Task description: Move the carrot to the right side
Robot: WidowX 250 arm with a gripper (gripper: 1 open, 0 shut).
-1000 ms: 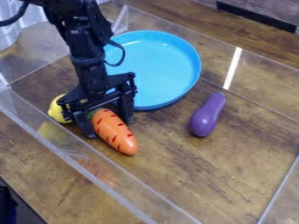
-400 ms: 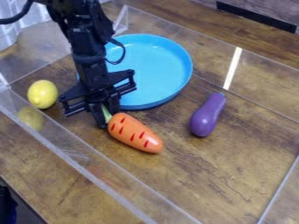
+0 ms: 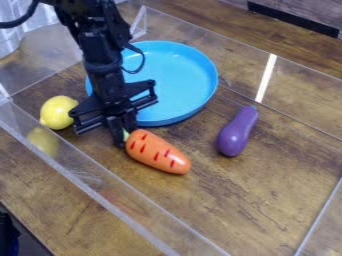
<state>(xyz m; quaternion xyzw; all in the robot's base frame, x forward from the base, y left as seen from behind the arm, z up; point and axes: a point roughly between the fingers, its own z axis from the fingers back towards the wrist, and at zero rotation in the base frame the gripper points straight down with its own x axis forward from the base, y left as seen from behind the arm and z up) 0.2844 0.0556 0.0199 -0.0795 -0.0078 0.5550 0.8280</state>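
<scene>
The orange toy carrot (image 3: pixel 160 153) lies flat on the wooden table, its tip pointing to the lower right and its green top toward the upper left. My gripper (image 3: pixel 116 127) points straight down with its fingers together, right at the carrot's green top. Whether the fingers pinch the leaves I cannot tell. The carrot's orange body lies outside the fingers, to their lower right.
A blue plate (image 3: pixel 201 75) sits just behind the gripper. A yellow lemon-like toy (image 3: pixel 56 111) lies close on its left, and a purple toy eggplant (image 3: pixel 238 131) lies to the right of the carrot. Clear plastic walls (image 3: pixel 80 170) ring the work area.
The fingers went from wide open around the carrot to shut. The carrot swung out from between them and now lies pointing right. The yellow toy shifted a little up and left.
</scene>
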